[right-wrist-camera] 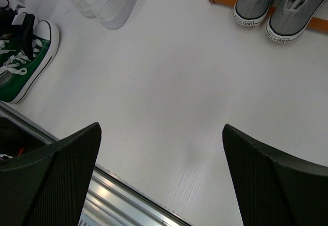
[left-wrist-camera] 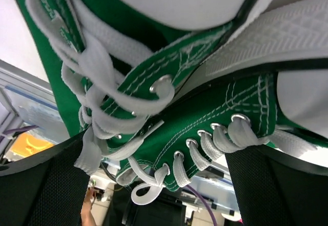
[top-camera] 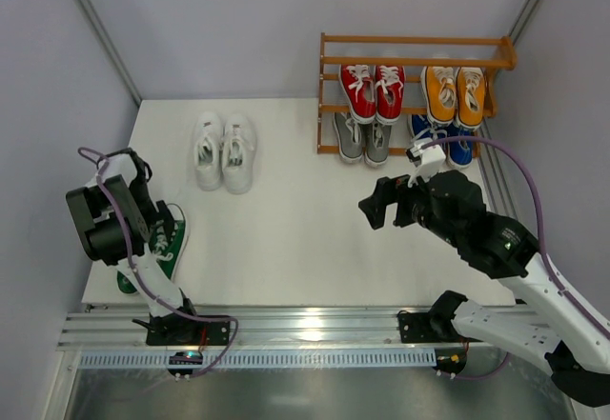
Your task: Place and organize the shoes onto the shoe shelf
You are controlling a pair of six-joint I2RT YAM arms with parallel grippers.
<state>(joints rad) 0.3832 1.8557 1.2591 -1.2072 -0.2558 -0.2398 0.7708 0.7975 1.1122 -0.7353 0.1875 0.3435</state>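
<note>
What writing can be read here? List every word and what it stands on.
"SPORT": on the rubber end of each of the grey shoes, right wrist view; the word before it is too small to read.
Green shoes, white shoes, shoe shelf: no readable text.

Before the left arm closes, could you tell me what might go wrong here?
The green shoes lie at the near left edge of the table, so a nudge from the open left gripper could push one off. Their loose white laces lie between its fingers and might snag.
</note>
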